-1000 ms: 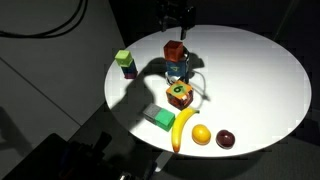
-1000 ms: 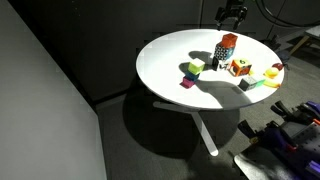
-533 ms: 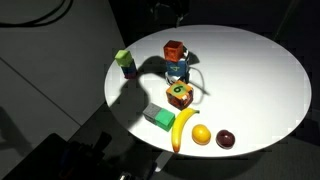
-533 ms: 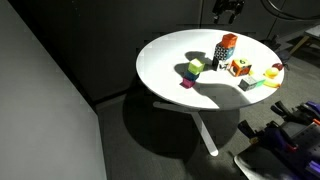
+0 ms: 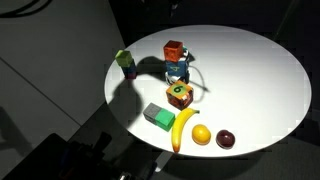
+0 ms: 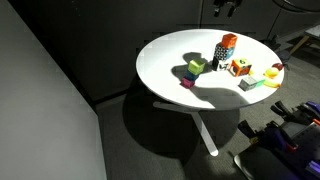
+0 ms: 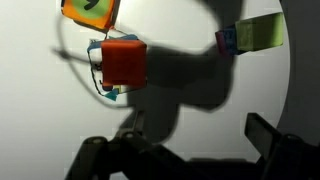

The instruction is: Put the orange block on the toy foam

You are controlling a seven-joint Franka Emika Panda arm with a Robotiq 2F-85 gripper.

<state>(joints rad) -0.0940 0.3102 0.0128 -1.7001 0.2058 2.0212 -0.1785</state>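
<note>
On the boxy blue, white and dark toy foam (image 5: 179,70), a small plain orange-red block (image 5: 174,50) sits

Well above the toy foam hangs the black two-finger gripper (image 7: 180,140), jaws spread wide, holding nothing. The placement looks made; what remains, I judge, is a clean retreat. Rise away from the toy foam with no sideways sweep, since the stack is narrow and a brown cube with a green numbered top (image 5: 180,94) stands just beside it.

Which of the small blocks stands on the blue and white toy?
The orange block: it sits on the toy foam, while the green block and the green-topped cube lie directly on the table.
</note>
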